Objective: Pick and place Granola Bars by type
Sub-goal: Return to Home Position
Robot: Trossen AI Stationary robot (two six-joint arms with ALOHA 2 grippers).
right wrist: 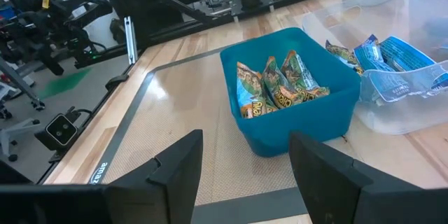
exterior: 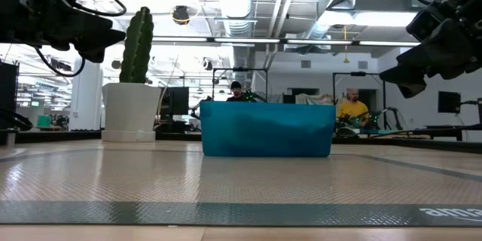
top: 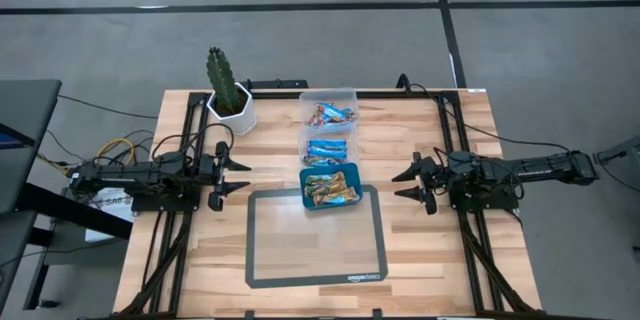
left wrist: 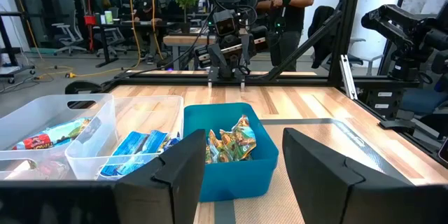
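Three bins stand in a column at the table's middle. The teal bin (top: 329, 186) holds tan-and-green wrapped bars (right wrist: 276, 87), the clear middle bin (top: 328, 146) holds blue-and-white bars (left wrist: 136, 148), and the clear far bin (top: 329, 110) holds multicoloured bars (left wrist: 43, 138). My left gripper (top: 238, 175) hovers open at the table's left, pointing toward the bins. My right gripper (top: 402, 184) hovers open at the table's right, also facing the bins. Neither holds anything.
A grey-framed mat (top: 316, 237) lies on the near half of the table, the teal bin on its far edge. A potted cactus (top: 228, 90) stands at the far left. People (exterior: 351, 108) sit in the room behind the table.
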